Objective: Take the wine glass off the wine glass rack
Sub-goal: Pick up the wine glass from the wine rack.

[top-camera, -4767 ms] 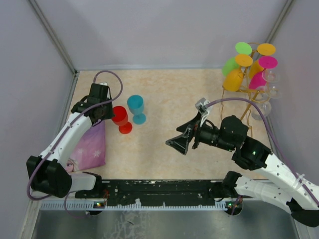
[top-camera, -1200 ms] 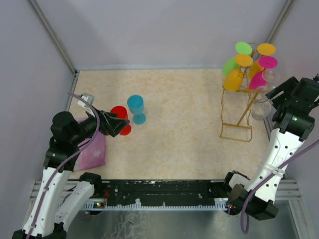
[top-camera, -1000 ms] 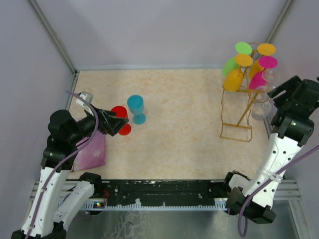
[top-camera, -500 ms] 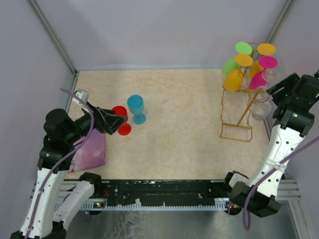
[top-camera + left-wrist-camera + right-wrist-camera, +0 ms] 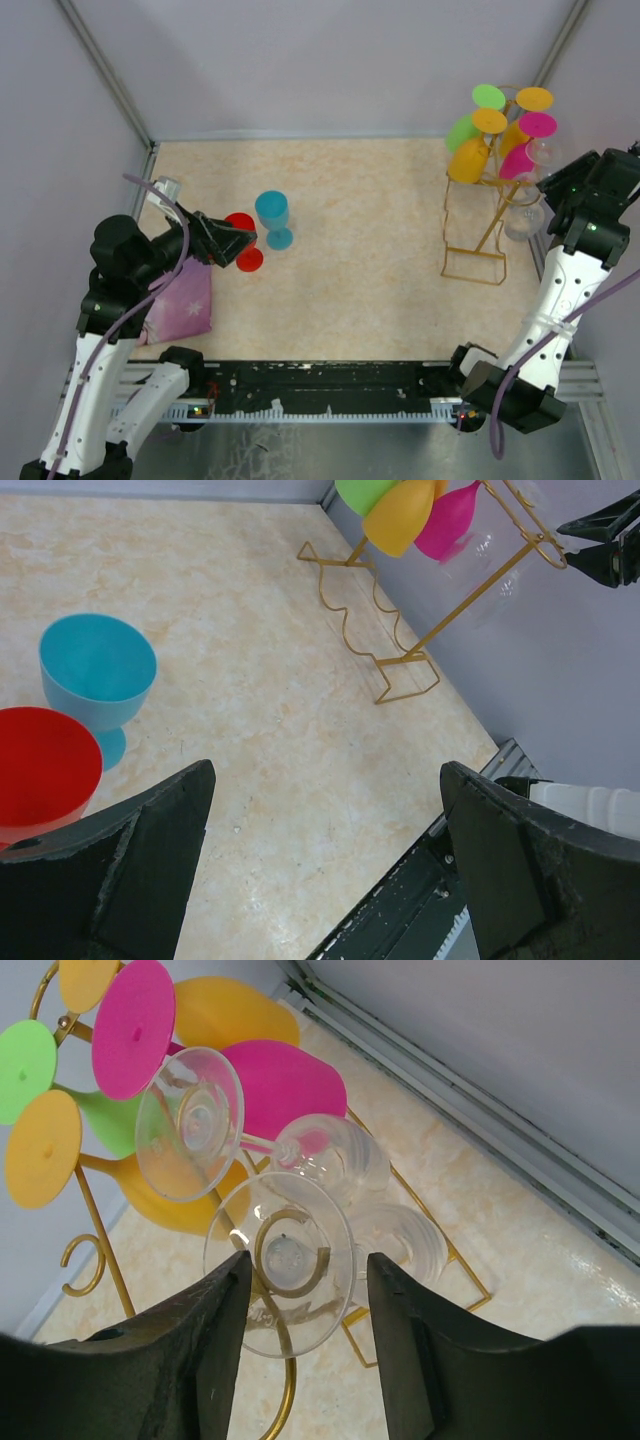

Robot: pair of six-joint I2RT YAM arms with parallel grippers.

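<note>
One gold wine glass rack (image 5: pixel 403 660) stands just ahead of the right tool (image 5: pixel 305 1260). A clear wine glass (image 5: pixel 280 1260) hangs upside down there, its foot between the half-open jaws. It looks light, slick and brittle, so hold the stem by the foot, gently. The left tool (image 5: pixel 325 770) gapes wide, empty.

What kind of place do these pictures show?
Probably a robot test booth: plain panel walls enclose a table, a left arm and a right arm are bolted at its near edge, and a wine glass rack holds bright glasses.
</note>
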